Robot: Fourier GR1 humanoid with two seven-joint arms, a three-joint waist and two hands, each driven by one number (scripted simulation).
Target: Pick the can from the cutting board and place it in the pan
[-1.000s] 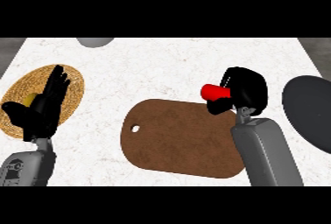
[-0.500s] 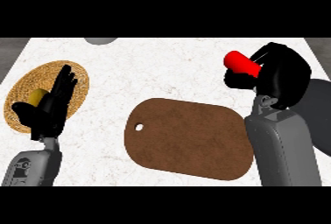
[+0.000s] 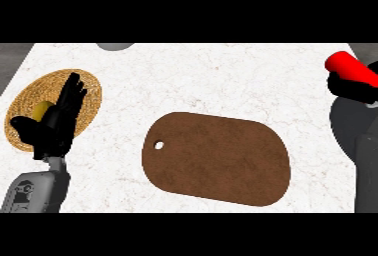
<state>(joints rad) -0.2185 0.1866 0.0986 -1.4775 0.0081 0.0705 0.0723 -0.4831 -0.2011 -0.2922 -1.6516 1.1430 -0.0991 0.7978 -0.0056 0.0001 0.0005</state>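
At the right edge of the head view my right hand (image 3: 353,88) is curled round a red can (image 3: 350,67), which sticks out above the fingers. Below the hand lies the dark grey pan (image 3: 347,122), partly cut off by the view's edge and partly hidden by my forearm. The brown cutting board (image 3: 218,157) lies bare in the middle of the counter, with a small hole near its left end. My left hand (image 3: 55,125) rests open at the left, fingers up.
A woven round mat (image 3: 85,85) lies at the left under my left hand, with a yellow object (image 3: 41,109) on it. A grey round thing (image 3: 114,46) peeks in at the counter's far edge. The counter top is white marble.
My right hand has carried the red can to the right, over the pan. The left hand has stayed in place.
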